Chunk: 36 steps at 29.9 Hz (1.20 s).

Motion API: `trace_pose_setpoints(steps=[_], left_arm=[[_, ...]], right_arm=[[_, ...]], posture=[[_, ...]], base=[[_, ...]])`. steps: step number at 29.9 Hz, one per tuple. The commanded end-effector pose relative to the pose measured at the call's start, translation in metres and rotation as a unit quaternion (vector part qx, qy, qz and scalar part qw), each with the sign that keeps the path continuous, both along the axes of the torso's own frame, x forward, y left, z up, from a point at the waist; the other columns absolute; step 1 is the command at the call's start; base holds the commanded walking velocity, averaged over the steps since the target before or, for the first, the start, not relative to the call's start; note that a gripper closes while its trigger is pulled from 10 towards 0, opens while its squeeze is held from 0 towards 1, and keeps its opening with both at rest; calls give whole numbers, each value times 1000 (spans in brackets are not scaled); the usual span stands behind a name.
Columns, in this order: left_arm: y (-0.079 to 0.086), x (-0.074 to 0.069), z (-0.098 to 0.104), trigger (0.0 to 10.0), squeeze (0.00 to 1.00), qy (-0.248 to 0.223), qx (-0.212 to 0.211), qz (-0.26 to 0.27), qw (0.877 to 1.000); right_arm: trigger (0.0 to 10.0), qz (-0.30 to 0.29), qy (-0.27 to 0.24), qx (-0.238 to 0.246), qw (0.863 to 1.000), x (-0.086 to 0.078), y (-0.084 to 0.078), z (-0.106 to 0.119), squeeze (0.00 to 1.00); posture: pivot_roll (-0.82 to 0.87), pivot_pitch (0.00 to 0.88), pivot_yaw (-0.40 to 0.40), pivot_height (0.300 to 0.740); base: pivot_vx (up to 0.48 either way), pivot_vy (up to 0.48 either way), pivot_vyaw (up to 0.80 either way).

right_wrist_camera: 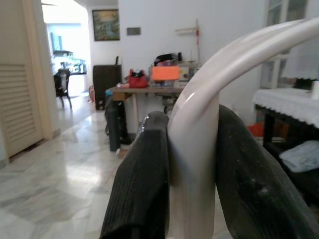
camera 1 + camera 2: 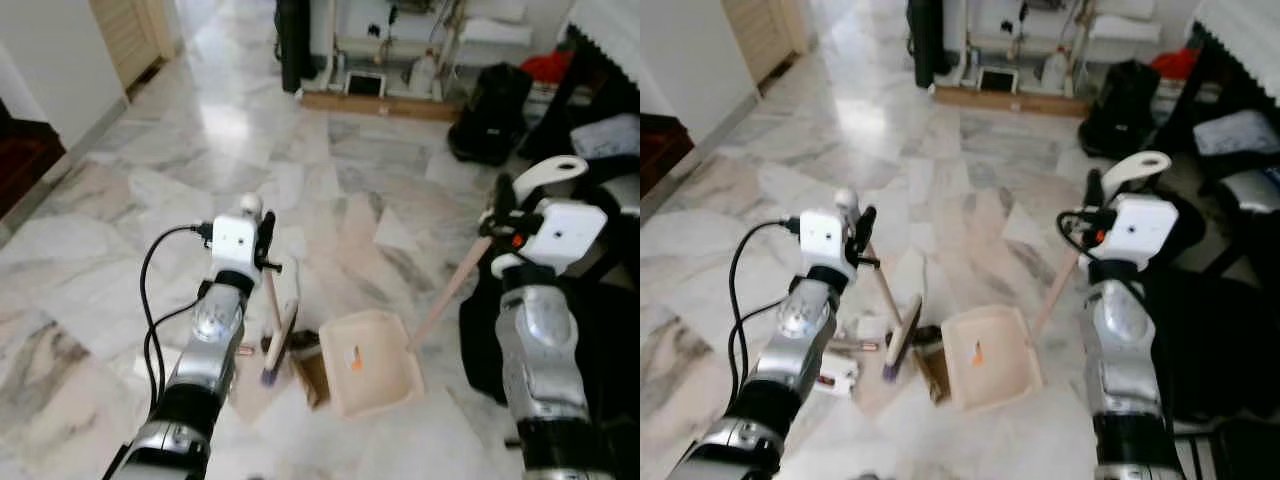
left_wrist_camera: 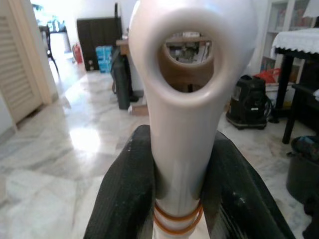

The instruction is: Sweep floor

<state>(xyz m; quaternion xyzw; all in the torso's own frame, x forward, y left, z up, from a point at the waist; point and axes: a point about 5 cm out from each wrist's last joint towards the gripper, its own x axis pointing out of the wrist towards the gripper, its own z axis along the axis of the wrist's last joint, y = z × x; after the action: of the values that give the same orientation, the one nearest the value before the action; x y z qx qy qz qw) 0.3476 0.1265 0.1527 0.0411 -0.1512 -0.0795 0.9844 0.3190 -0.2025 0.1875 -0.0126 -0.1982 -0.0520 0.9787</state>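
Observation:
My left gripper (image 2: pixel 262 240) is shut on the white handle (image 3: pixel 187 99) of a small broom (image 2: pixel 277 330), whose head rests on the marble floor (image 2: pixel 200 140). My right gripper (image 2: pixel 503 215) is shut on the curved white handle (image 1: pixel 199 129) of a cream dustpan (image 2: pixel 370 362). The pan lies flat on the floor between my arms, its wooden shaft (image 2: pixel 450 290) slanting up to my right hand. An orange scrap (image 2: pixel 354 360) lies inside the pan. Brown debris (image 2: pixel 312 375) sits at the pan's left edge, just right of the broom head.
A small pen-like thing (image 2: pixel 852 346) and a white packet (image 2: pixel 837 378) lie on the floor by my left arm. A black bag (image 2: pixel 490 110) stands at the back right, dark furniture (image 2: pixel 600 200) along the right, a shelf unit (image 2: pixel 390 50) at the back, a louvred door (image 2: pixel 125 35) far left.

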Motion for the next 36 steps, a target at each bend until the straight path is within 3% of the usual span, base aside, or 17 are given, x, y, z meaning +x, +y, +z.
trace_pose_setpoints(steps=[1, 15, 36], left_arm=[[2, 0, 7, 10000, 0, -20, -2, 3, 1000], [1, 0, 6, 10000, 0, -18, -6, 2, 1000], [1, -1, 6, 10000, 0, -18, -5, 1, 1000]], right_arm=[[10000, 1, -19, 4, 1000, -2, -1, 8, 0], [10000, 7, -14, 2, 1000, -2, 1, 8, 0], [10000, 12, -12, -1, 1000, -2, 3, 7, 0]], posture=[[55, 112, -34, 740], [51, 122, -36, 740], [50, 126, -35, 740]], base=[[0, 0, 0], [0, 0, 0], [302, 0, 0]])
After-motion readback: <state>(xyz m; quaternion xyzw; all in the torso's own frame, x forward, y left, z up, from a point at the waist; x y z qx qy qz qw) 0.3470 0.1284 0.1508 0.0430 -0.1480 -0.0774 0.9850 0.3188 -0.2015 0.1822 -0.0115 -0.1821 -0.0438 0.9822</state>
